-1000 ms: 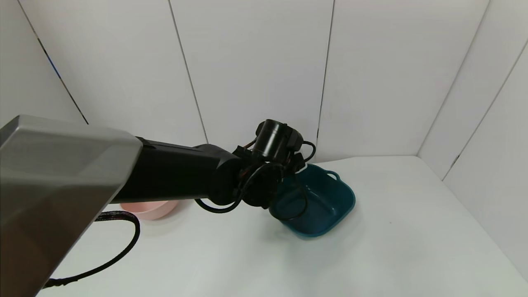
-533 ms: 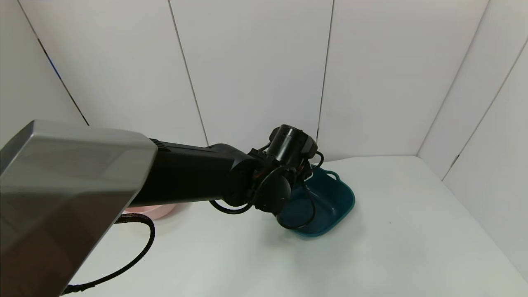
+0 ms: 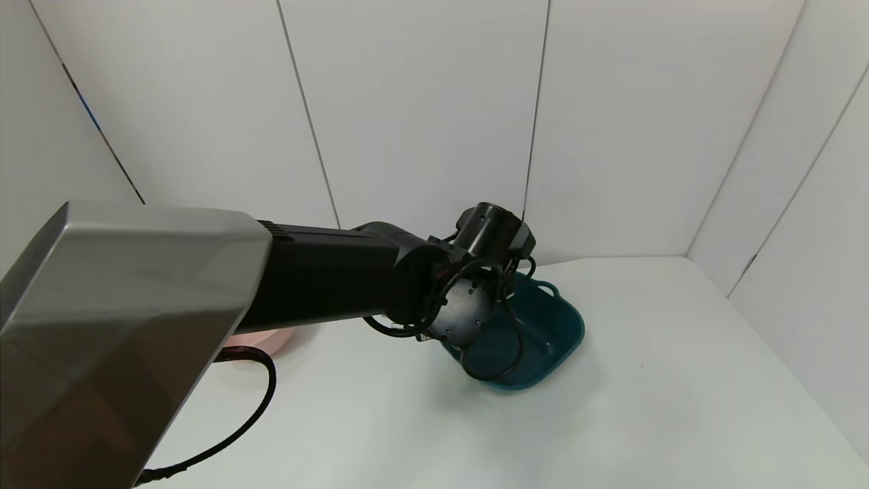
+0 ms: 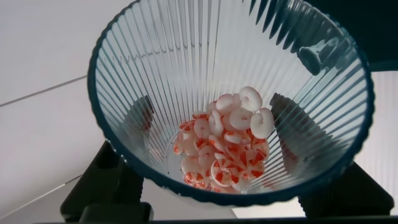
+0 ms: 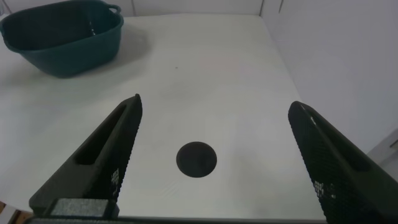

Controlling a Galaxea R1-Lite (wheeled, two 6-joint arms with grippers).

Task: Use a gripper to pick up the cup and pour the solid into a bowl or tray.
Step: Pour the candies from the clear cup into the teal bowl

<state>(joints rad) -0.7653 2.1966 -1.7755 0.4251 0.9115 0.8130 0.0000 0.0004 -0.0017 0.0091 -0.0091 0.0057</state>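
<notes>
The left arm point(image 3: 326, 278) reaches from the lower left across the middle, with a grey housing near the camera and a black forearm after it. Its wrist, with looping black cables, is above the far left part of the dark teal basin point(image 3: 550, 339), and it hides that part. The gripper itself and what it may hold cannot be seen from here. The basin stands on the white table point(image 3: 645, 407), close to the back wall. A pink bowl point(image 3: 271, 337) shows partly under the arm. A thick black cable point(image 3: 251, 407) hangs curved from the arm.
</notes>
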